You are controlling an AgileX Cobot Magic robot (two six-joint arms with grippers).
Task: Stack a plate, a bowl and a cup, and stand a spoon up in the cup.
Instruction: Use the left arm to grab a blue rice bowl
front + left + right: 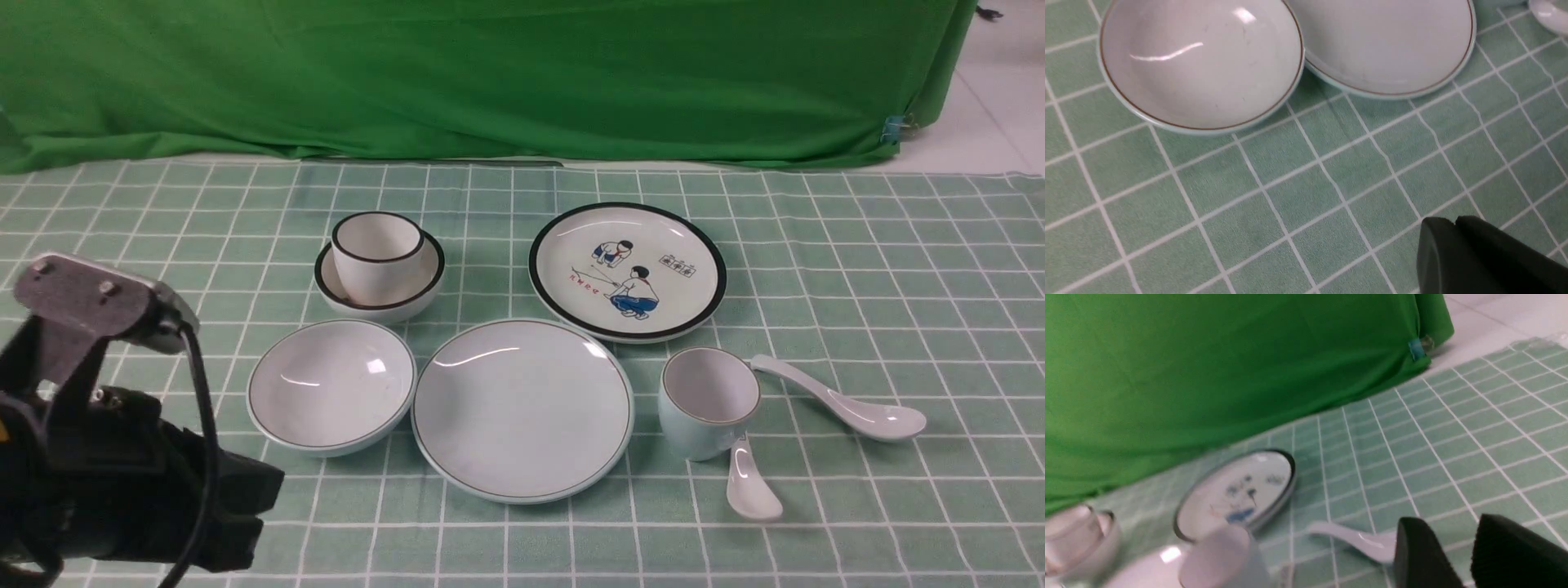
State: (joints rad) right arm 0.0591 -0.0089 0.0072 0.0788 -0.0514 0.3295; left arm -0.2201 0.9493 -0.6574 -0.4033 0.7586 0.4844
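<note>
Only the black-rimmed cup and bowl are stacked yet. Left tool (1455,222), clenched empty, hovers near the bowl (331,384); right tool (1449,528) is released. Likely next: open left, grip rim, lift onto plate (522,408).

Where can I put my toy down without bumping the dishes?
Bare cloth lies right of the cartoon plate, along the back by the green curtain, and in front of the plain plate. The middle is crowded: bowl, plain plate and cup sit close together.

Pale bluish-white bowl (1200,61) and plate (1384,45), thin brown rims, ahead of black left gripper (1453,223); green white-grid cloth (1290,183) beneath; plain green backdrop (490,73).
</note>
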